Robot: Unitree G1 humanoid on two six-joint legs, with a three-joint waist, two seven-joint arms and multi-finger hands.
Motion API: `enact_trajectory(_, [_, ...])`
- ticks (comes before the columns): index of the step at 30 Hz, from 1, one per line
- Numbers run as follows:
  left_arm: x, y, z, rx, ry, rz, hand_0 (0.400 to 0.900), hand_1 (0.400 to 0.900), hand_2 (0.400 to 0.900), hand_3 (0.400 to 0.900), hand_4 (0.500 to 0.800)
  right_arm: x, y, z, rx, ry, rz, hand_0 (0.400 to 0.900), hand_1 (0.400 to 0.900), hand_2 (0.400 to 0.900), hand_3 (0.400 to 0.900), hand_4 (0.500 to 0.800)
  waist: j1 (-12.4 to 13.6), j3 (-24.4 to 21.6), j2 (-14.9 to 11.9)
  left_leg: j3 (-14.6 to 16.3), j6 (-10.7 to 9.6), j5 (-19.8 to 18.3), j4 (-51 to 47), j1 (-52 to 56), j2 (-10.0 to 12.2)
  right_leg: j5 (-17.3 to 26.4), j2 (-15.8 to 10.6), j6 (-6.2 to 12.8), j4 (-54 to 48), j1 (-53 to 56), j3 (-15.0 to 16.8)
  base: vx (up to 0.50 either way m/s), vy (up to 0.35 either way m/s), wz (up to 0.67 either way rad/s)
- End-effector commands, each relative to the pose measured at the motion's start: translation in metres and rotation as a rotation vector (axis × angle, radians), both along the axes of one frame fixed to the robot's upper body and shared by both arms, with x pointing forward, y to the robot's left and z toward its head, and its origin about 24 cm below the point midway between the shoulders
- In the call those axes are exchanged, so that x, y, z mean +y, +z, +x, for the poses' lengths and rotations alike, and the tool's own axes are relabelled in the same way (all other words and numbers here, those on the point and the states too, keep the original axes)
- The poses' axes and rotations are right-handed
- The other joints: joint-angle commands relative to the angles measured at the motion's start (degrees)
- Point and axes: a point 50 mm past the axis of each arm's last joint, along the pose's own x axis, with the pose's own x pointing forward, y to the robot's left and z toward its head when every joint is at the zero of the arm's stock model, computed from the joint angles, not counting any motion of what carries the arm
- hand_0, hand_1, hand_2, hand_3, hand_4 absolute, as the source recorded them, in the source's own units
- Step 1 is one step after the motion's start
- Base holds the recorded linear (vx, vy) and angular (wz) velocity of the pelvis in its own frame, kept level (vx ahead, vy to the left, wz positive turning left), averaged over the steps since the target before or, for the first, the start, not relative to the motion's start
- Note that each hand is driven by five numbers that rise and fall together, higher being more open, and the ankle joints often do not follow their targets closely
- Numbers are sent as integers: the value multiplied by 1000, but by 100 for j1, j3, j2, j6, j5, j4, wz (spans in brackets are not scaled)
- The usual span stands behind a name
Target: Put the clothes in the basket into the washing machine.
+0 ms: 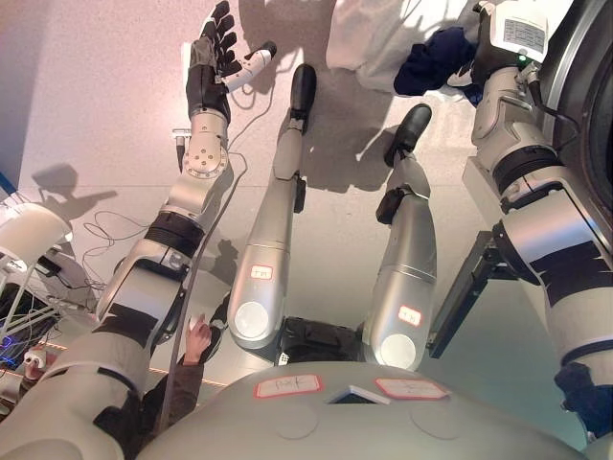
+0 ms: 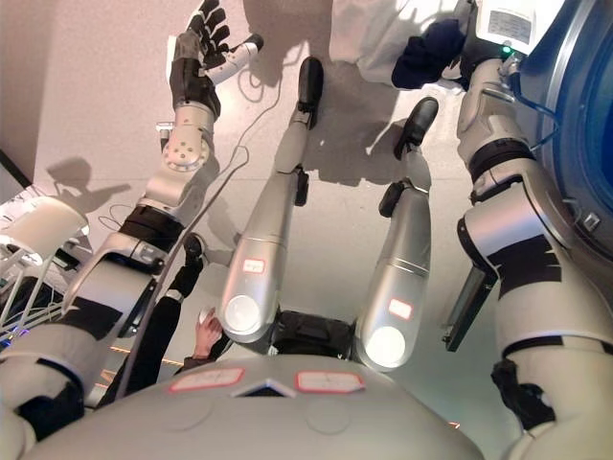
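A soft white basket [image 1: 378, 38] stands on the floor at the top of the view. A dark blue garment [image 1: 433, 59] bulges from its right side. My right hand [image 1: 476, 59] reaches up along the right edge to that garment, and its fingers are hidden in or behind the cloth. The washing machine [image 2: 586, 115] fills the right edge, with its round front next to my right forearm. My left hand [image 1: 213, 57] is stretched out over the bare floor at the top left, well apart from the basket. Its fingers are straight and it holds nothing.
A person's hand [image 1: 198, 335] on a dark sleeve shows at the lower left, close to my left arm. White equipment [image 1: 34, 230] with thin cables stands at the left edge. Pale floor lies between the basket and me.
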Motion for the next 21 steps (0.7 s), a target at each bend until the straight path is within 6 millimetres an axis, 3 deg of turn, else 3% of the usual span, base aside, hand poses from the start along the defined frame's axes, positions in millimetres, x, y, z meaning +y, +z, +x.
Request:
enact_trajectory(1, [3,20,-4,-120,10,-74,900,900,900,900,800,-33,34,-4,-75,-63,-98,900,900,900,900,800,-44,-102,476,-237,-447,-175,555,-756,-38,232,-341,402,-165,410,144,-16,-13,7])
enact_trajectory(6, [4,25,-3,-134,13,-81,900,900,900,900,800,-39,42,-4,-67,-76,-121,900,900,900,900,800,-30,-102,484,-289,-465,-120,489,-871,-48,225,-336,397,-133,280,115,-7,-11,4])
enact_trajectory(19, [3,31,-1,-153,15,-83,900,900,900,900,800,-30,45,1,-1,-56,-194,900,900,900,900,800,-83,-102,460,-313,-485,-113,550,-1058,-46,180,-291,357,12,49,99,-2,-2,0])
enact_trajectory(20, [4,30,-1,-147,18,-82,900,900,900,900,800,-31,47,1,0,-60,-196,855,855,855,855,773,-83,-102,453,-314,-484,-111,542,-1062,-45,182,-290,358,1,51,95,0,0,0])
enact_trajectory(21, [5,30,-1,-146,20,-82,900,900,900,900,800,-31,48,1,1,-60,-193,624,624,624,624,634,-90,-102,447,-320,-486,-111,534,-1061,-40,191,-299,363,-16,59,84,0,0,0])
